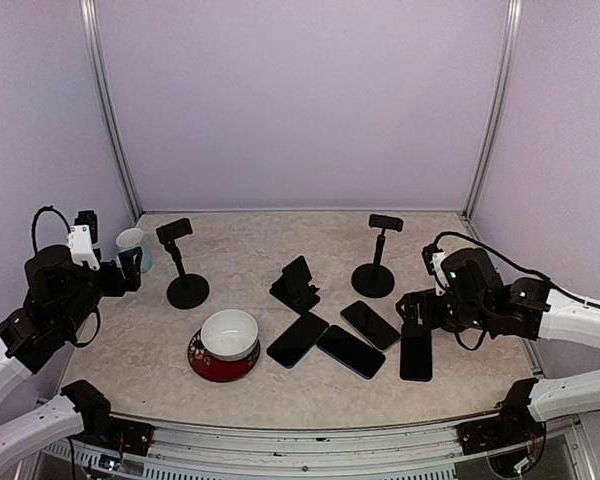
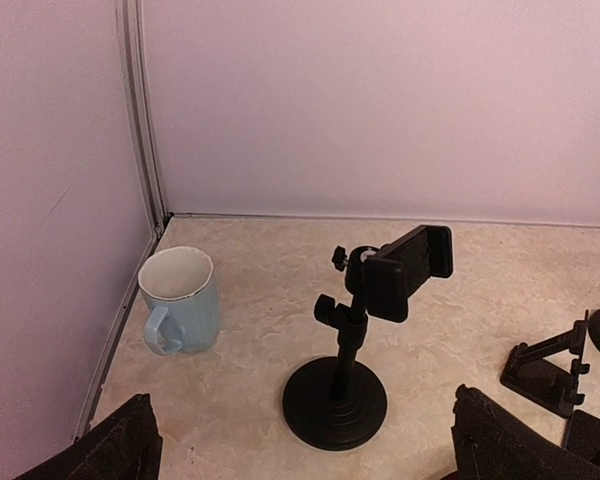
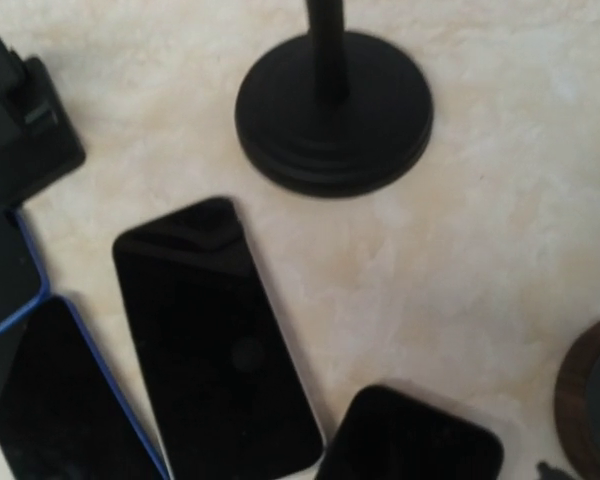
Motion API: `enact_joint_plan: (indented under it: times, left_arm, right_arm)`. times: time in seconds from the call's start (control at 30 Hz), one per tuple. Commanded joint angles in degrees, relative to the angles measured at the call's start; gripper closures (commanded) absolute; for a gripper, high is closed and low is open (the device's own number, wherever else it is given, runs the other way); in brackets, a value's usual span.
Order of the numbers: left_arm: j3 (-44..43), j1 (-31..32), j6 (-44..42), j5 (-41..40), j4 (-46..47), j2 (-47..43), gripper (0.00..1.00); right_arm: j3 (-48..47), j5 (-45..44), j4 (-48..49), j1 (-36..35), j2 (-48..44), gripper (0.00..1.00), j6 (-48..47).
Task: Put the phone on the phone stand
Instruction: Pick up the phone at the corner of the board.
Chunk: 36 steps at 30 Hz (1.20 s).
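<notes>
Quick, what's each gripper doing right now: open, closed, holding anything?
Left gripper: open, holding nothing.
Right gripper: open, holding nothing.

Blue-edged phone [image 3: 50, 410] partly off-frame.

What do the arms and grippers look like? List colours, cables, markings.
Both the left arm and right arm have black joint housings and white link shells. A black cable loops above each. The right arm shows small green lights. The left gripper and right gripper are black.
</notes>
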State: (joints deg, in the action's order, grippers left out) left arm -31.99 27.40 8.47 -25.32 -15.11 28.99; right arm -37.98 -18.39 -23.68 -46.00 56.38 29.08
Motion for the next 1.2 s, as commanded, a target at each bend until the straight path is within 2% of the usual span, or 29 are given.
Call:
enact_joint_plan:
  times: [0.0, 0.43, 0.67, 0.9, 1.17]
  left_arm:
    - [-0.44, 0.76, -0.24, -1.05, 0.16, -0.41, 0.01]
    - [-0.44, 0.79, -0.21, -0.70, 0.32, -0.60, 0.01]
    - [-0.36, 1.20, -0.28, -1.39, 0.16, -1.13, 0.01]
    - [-0.29, 1.24, -0.30, -1.66, 0.20, -1.13, 0.01]
    - [-0.27, 1.27, -0.30, -2.02, 0.10, -1.05, 0.01]
  right_arm:
    - [-0.55, -6.63, -0.83, -3.33, 2.85, 0.00, 4.73]
    - [3.91, -8.50, -0.24, -4.81, 4.73, 0.00, 13.93]
    - [0.89, -12.70, -5.16, -4.84, 10.67, 0.00, 20.70]
    - [-1.33, -10.96, -6.01, -4.84, 15.31, 0.00, 19.06]
    - [0.60, -10.04, -4.26, -4.88, 13.45, 0.00, 20.87]
